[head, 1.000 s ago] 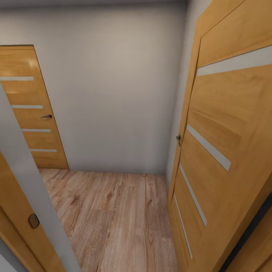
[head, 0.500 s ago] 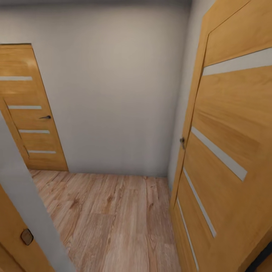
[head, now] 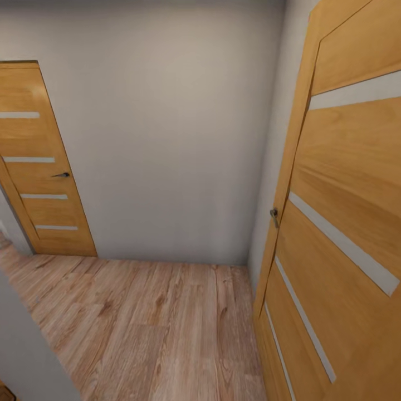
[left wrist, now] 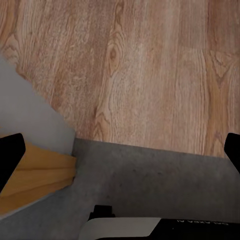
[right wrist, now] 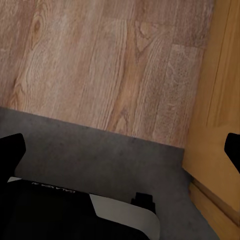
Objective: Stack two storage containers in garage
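Ahead, seen from the head camera, a small hallway: a pale grey wall (head: 167, 128) closes off the far end, light wood plank flooring (head: 150, 317) runs up to it, and an orange-brown wooden door (head: 39, 161) with pale horizontal inlays and a dark lever handle (head: 61, 175) stands shut at the far left. Near the camera on the right, a second door (head: 345, 223) of the same make stands open, its leaf angled toward the camera and its small metal handle (head: 274, 216) showing at the edge. A grey wall corner (head: 25, 345) cuts across the lower left. The left wrist camera looks down on the line where the wood planks meet the dark grey concrete floor (left wrist: 165, 180), with a grey wall end and a strip of orange-brown door frame (left wrist: 40, 175) beside it; the left gripper (left wrist: 120, 160) shows its two dark fingertips (left wrist: 10, 155) set wide apart, with nothing between them. The right wrist camera shows the same seam of planks and concrete floor (right wrist: 100, 150), with an orange-brown door edge (right wrist: 215, 125) alongside; the right gripper (right wrist: 120, 155) likewise has its dark fingertips (right wrist: 10, 152) spread wide and bare. Neither storage container can be located from these pictures.
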{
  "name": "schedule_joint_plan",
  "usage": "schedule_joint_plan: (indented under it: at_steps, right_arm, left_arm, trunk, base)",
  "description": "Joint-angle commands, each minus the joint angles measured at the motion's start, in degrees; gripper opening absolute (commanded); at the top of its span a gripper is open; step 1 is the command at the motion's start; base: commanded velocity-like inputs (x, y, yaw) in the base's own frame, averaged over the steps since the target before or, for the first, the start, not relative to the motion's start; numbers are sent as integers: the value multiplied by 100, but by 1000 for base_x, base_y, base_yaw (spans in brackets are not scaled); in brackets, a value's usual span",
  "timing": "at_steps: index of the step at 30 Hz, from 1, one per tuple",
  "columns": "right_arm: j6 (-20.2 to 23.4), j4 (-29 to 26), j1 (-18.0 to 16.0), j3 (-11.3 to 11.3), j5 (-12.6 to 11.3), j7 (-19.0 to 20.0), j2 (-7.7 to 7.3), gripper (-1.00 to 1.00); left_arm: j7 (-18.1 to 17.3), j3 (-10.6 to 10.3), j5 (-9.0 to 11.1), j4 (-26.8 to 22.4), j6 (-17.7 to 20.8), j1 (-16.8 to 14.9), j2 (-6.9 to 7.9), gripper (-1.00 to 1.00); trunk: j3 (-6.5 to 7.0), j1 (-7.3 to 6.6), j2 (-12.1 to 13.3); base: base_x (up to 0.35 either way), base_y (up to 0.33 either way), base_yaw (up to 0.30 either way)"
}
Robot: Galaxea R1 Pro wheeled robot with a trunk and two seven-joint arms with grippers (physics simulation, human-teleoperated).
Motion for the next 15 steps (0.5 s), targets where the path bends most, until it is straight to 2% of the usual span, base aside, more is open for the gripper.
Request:
schedule_joint_plan:
  at_steps: [1, 10, 15]
  right_arm:
    - [-37, 22, -12, -51, 53, 8, -3, 100]
    - [-44, 22, -9, -54, 57, 8, -3, 100]
    - [-43, 22, -9, -55, 42, 8, -3, 100]
  left_arm:
    - [-28, 6, 45, 25, -34, -10, 0, 100]
    - [-28, 6, 45, 29, -34, -11, 0, 100]
    - [-28, 6, 45, 29, -34, -10, -5, 100]
  trunk:
    - [-9, 4, -10]
    - [-9, 4, -10]
    - [-9, 4, -10]
  base:
    - [26, -1, 0]
    - [5, 0, 0]
    - [222, 0, 0]
